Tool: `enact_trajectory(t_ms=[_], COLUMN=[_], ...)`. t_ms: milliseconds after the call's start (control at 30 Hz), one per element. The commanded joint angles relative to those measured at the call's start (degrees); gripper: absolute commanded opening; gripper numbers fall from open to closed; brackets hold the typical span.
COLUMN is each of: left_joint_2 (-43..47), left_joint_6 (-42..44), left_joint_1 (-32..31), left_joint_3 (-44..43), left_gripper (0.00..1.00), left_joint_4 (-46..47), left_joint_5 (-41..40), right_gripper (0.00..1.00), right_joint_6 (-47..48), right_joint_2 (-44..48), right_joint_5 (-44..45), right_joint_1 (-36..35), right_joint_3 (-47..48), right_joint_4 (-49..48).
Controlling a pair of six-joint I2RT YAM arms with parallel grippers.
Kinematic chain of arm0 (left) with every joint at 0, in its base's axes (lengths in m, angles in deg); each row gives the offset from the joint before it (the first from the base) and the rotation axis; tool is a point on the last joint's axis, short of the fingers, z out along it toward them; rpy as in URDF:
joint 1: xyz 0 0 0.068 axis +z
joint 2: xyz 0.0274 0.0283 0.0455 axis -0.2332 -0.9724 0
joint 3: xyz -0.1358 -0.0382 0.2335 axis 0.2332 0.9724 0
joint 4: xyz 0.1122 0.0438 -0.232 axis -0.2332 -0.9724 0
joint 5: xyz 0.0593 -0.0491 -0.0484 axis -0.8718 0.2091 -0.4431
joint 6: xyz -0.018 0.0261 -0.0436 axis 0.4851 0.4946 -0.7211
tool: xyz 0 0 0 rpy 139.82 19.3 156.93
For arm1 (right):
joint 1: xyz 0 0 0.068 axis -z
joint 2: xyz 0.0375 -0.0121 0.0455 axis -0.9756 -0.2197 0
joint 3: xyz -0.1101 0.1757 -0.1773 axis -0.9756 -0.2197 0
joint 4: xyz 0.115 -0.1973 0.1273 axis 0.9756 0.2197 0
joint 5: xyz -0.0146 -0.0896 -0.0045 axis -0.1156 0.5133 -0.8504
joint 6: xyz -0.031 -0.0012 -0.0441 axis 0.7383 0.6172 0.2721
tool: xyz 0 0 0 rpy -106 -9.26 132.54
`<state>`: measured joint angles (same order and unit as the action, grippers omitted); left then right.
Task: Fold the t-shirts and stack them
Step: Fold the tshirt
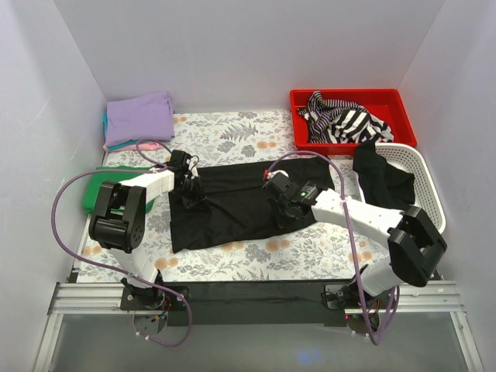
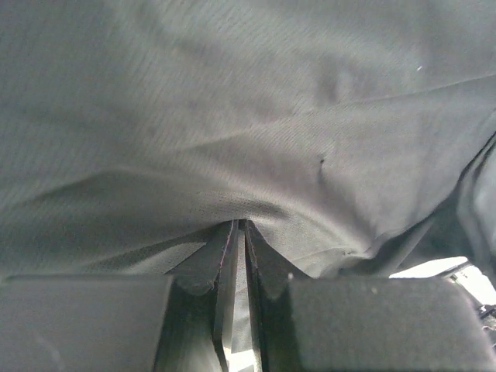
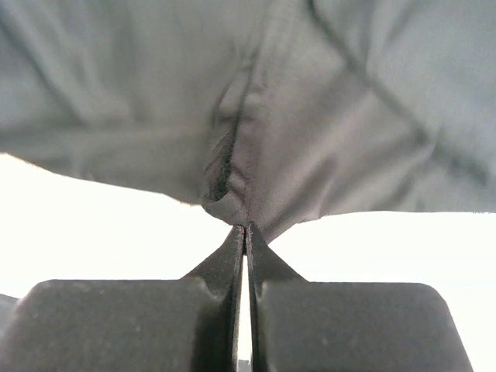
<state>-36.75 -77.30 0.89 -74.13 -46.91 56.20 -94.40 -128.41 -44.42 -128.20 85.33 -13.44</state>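
Observation:
A black t-shirt (image 1: 240, 198) lies partly spread across the middle of the floral table. My left gripper (image 1: 191, 191) is shut on its left part; in the left wrist view the jaws (image 2: 241, 224) pinch black fabric (image 2: 232, 116) that fills the frame. My right gripper (image 1: 280, 204) is shut on the shirt's right part; in the right wrist view the jaws (image 3: 246, 228) pinch a bunched seam of the fabric (image 3: 325, 116), lifted off the surface. A folded lavender shirt (image 1: 139, 116) lies at the back left on a teal one (image 1: 106, 130), with pink fabric (image 1: 153, 145) beside it. A green shirt (image 1: 91, 194) lies at the left edge.
A red bin (image 1: 395, 101) at the back right holds a striped garment (image 1: 349, 120). A white basket (image 1: 428, 182) at the right has dark clothing (image 1: 380, 180) draped over its rim. White walls enclose the table on three sides.

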Motion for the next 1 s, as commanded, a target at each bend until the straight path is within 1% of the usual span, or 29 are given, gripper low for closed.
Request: enact_trajectory(t_ms=[0, 100, 133, 200, 300, 433, 467, 500, 533, 567, 633, 667, 700, 767, 800, 833, 867, 900, 933, 967], left_joint_2=[-1.78, -2.14, -2.14, -2.05, -0.65, 0.76, 1.11, 1.46, 2.86, 3.39, 4.54, 5.32, 5.68, 6.64, 6.82, 7.00, 7.26, 7.44, 7.44, 7.44], left_joint_6=[1.79, 2.14, 2.32, 2.85, 3.02, 2.76, 2.76, 2.76, 2.67, 2.67, 2.76, 2.93, 3.02, 3.29, 3.37, 3.46, 3.46, 3.46, 3.46, 3.29], left_joint_1=[-0.23, -0.23, -0.23, -0.23, -0.23, -0.23, -0.23, -0.23, -0.23, -0.23, -0.23, -0.23, -0.23, -0.23, -0.23, -0.14, -0.23, -0.23, -0.06, 0.12], left_joint_3=[-2.10, -2.46, -2.63, -2.46, -1.50, 0.00, 0.35, 0.79, 1.14, 1.41, 1.23, 1.06, 0.88, 0.09, -0.08, -0.69, -1.05, -1.23, -1.49, -1.84], left_gripper=[0.07, 0.07, 0.07, 0.07, 0.07, 0.08, 0.08, 0.08, 0.09, 0.09, 0.09, 0.09, 0.09, 0.11, 0.11, 0.11, 0.12, 0.12, 0.13, 0.13], left_joint_4=[0.49, 0.23, -0.30, -0.65, -1.53, -2.93, -3.29, -3.55, -3.64, -3.82, -5.04, -5.48, -5.92, -7.24, -7.68, -8.55, -9.00, -9.18, -9.18, -9.18], left_joint_5=[-0.77, -1.46, -1.81, -2.08, -2.96, -3.23, -2.79, -2.26, -2.00, -2.17, -2.87, -3.13, -3.48, -5.24, -5.85, -6.38, -6.74, -6.83, -7.09, -7.53], right_gripper=[0.01, 0.01, 0.01, 0.01, 0.01, 0.01, 0.16, 0.26, 0.31, 0.34, 0.46, 0.55, 0.60, 0.66, 0.67, 0.69, 0.70, 0.70, 0.71, 0.71], right_joint_6=[-6.49, -11.24, -12.29, -16.16, -21.07, -26.01, -27.15, -28.64, -30.30, -31.28, -31.03, -30.94, -30.94, -27.61, -26.03, -24.27, -18.34, -16.02, -13.47, -7.27], right_joint_2=[5.26, 8.60, 9.56, 10.19, 10.89, 12.73, 13.17, 13.61, 14.84, 15.54, 18.26, 19.15, 19.85, 21.61, 21.79, 21.44, 21.00, 20.48, 19.60, 18.98], right_joint_5=[1.12, 1.21, 1.21, 3.57, 4.90, 3.06, 2.36, 2.44, 2.53, 4.09, 7.25, 12.58, 15.59, 22.17, 23.69, 24.84, 25.11, 25.03, 25.03, 22.59], right_joint_1=[-2.54, -5.17, -7.01, -9.04, -12.03, -14.84, -15.20, -15.90, -17.12, -17.66, -18.36, -18.36, -18.28, -16.62, -15.04, -10.67, -7.85, -4.86, 0.57, 3.32], right_joint_3=[-3.42, -5.53, -5.71, -6.15, -7.20, -11.32, -12.12, -12.91, -14.23, -14.24, -13.28, -10.84, -9.42, -6.35, -5.72, -5.28, -5.02, -5.36, -6.06, -7.02], right_joint_4=[4.69, 5.14, 5.23, 6.19, 9.35, 11.81, 12.95, 13.31, 13.31, 14.18, 15.50, 16.73, 19.44, 19.82, 19.56, 18.86, 17.46, 14.05, 10.54, 6.93])
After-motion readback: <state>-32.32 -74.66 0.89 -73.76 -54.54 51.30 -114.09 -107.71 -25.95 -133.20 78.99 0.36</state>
